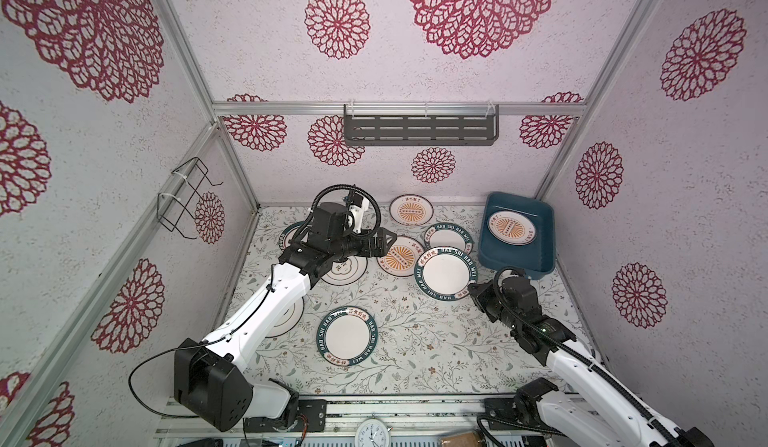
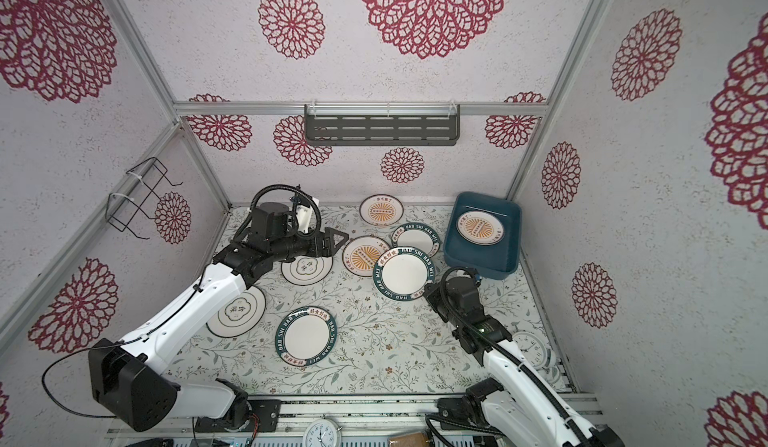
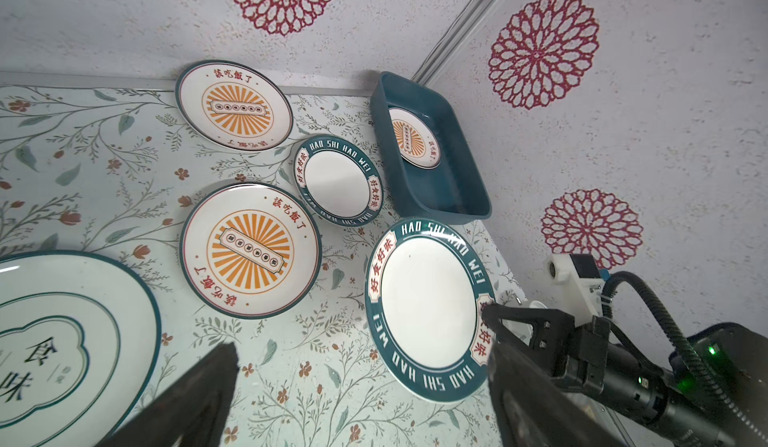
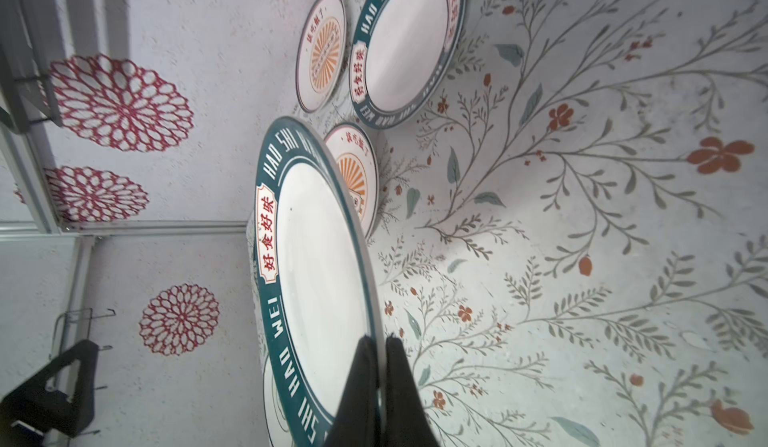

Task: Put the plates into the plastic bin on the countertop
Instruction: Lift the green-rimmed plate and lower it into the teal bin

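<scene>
My right gripper (image 4: 377, 339) is shut on the rim of a green-rimmed plate (image 1: 444, 273), which it holds tilted above the countertop (image 1: 415, 341), just in front of the plastic bin (image 1: 515, 260). One sunburst plate (image 1: 510, 228) lies inside the bin. My left gripper (image 3: 361, 349) hangs open and empty over the countertop, near a sunburst plate (image 1: 397, 256) and a clover plate (image 1: 347, 270). More plates lie flat: a green-rimmed one (image 1: 348, 334) in front, a smaller one (image 1: 449, 237), a sunburst one (image 1: 410, 211) at the back, and a clover one (image 2: 237, 312) under the left arm.
A grey slotted shelf (image 1: 419, 129) hangs on the back wall and a wire rack (image 1: 183, 199) on the left wall. A white clock (image 1: 372, 434) lies at the front edge, another (image 2: 532, 349) beside the right arm. The bin sits in the back right corner.
</scene>
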You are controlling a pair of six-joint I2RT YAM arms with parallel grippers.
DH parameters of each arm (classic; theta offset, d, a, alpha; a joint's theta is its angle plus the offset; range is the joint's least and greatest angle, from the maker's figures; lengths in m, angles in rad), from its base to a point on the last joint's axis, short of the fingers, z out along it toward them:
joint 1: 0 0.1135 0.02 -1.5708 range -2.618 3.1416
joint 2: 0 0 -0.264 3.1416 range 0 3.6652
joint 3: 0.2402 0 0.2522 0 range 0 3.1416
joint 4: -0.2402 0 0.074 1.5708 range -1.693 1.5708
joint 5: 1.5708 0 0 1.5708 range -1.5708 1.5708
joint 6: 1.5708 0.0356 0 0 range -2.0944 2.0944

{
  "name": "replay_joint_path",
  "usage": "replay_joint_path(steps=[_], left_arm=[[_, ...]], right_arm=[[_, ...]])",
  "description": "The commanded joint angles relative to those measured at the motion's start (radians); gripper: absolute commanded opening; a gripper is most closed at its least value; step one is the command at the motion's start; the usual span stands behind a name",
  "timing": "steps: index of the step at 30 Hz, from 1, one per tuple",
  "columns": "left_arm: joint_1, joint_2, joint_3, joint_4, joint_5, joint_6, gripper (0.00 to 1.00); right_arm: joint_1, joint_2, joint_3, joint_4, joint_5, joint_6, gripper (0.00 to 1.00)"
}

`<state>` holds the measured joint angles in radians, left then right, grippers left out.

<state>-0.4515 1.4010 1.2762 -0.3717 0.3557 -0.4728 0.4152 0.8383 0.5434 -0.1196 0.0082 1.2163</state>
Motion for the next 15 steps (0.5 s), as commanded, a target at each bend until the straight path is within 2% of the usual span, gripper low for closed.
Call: replay_joint_path(steps=[1,6,15], left_arm=[[0.003,-0.017,-0.011,0.031,0.044,0.003,0.97],[0.000,-0.008,-0.003,0.029,0.035,0.007,0.97],[-0.009,0.063,0.031,0.104,0.014,-0.011,0.97]], right_arm=[[-0.029,0.012,0.081,0.070,0.059,0.043,0.00],[-0.075,0.098,0.158,0.071,0.089,0.039,0.00],[-0.211,0.253,0.279,0.120,0.011,-0.007,0.00]])
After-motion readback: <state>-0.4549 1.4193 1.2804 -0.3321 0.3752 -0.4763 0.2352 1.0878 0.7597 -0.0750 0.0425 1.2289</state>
